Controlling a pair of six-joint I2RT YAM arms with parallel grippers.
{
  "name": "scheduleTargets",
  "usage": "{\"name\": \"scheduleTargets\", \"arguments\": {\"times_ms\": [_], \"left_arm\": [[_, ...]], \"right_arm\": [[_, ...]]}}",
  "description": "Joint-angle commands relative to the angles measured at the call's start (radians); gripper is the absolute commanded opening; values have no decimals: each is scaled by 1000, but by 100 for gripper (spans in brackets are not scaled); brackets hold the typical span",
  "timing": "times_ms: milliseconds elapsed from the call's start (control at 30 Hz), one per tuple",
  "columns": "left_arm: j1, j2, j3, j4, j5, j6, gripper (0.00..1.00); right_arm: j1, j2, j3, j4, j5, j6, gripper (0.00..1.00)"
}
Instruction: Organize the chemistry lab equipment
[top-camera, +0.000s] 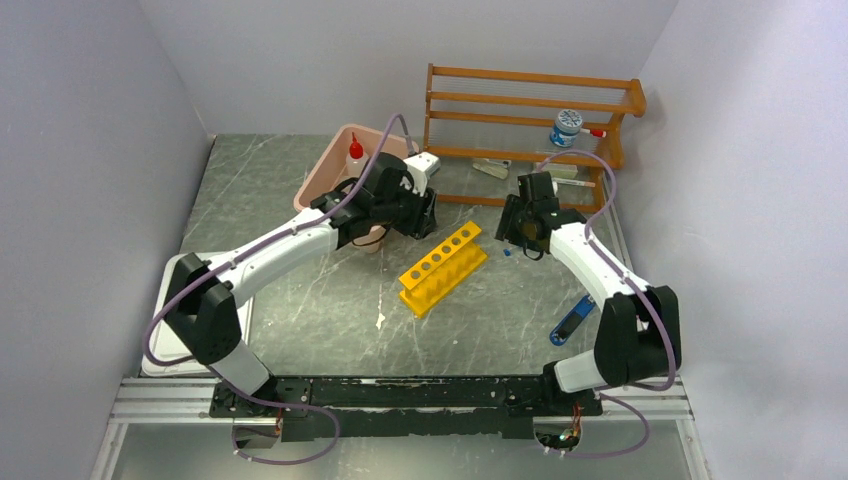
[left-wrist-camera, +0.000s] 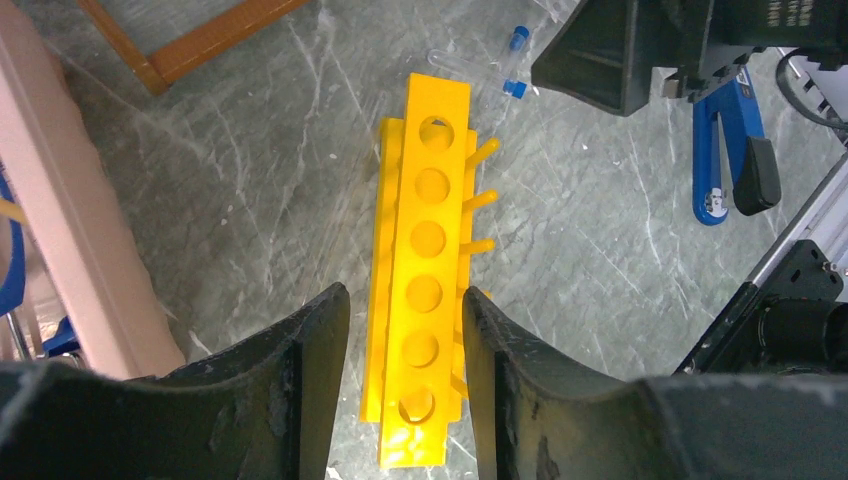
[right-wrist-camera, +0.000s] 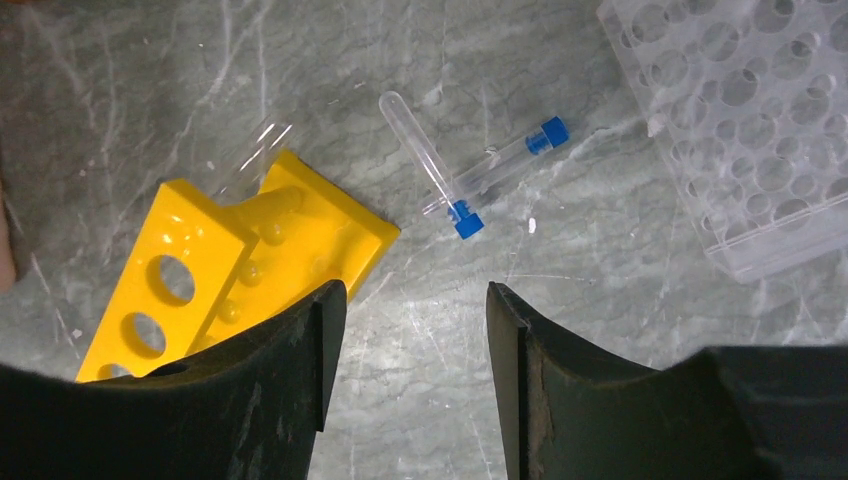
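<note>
- Left wrist view looks straight down on the yellow holed rack (left-wrist-camera: 425, 250). It lies flat on the grey marbled table (left-wrist-camera: 250, 180), its six holes facing up and short pegs sticking out along one side.
- My left gripper (left-wrist-camera: 407, 300) has its jaws apart, held high above the table, clear of the rack. A sliver of table shows between the rack and one finger. The other finger does not touch the pegs.
- Two blue-capped tubes (right-wrist-camera: 430, 170) lie on the table just past the rack's far end. They meet near one cap and form a V.
- My right gripper (right-wrist-camera: 410, 300) hangs over the spot beside them. Its jaws are apart and hold nothing, with only bare table between the fingers.
- A clear holed tray (right-wrist-camera: 740, 130) rests beyond the tubes, off to one side.
- From the top camera, the rack sits slanted at mid-table, between my two grippers.
- The red-capped white squeeze bottle (top-camera: 356, 150) stands upright in the pink tub (top-camera: 325, 175), behind my left arm.
- The wooden shelf rack (top-camera: 530, 110) stands against the far wall, with a blue-capped jar (top-camera: 568, 125) on one shelf.
- A blue tool (top-camera: 572, 320) lies on the table near my right arm's base.
- A flat white lid (top-camera: 165, 335) lies at the near left corner, partly under my left arm.
</note>
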Motion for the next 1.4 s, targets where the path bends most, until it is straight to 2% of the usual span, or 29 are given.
{"name": "scheduleTargets", "arguments": {"times_ms": [0,367,900,1133,1367], "left_arm": [[-19,17,47,52,51,-9,52],[-20,108,141,16,78,7,54],[-20,124,174,-20,77,38,54],[-20,127,189,-31,72,39,53],[-19,110,170,-30,64,30,54]], "right_arm": [[7,65,1,65,17,-18,56],[9,206,21,73,19,-78,50],[14,317,48,117,1,-190,44],[28,300,34,121,-4,-222,30],[42,257,18,119,-29,-218,21]]}}
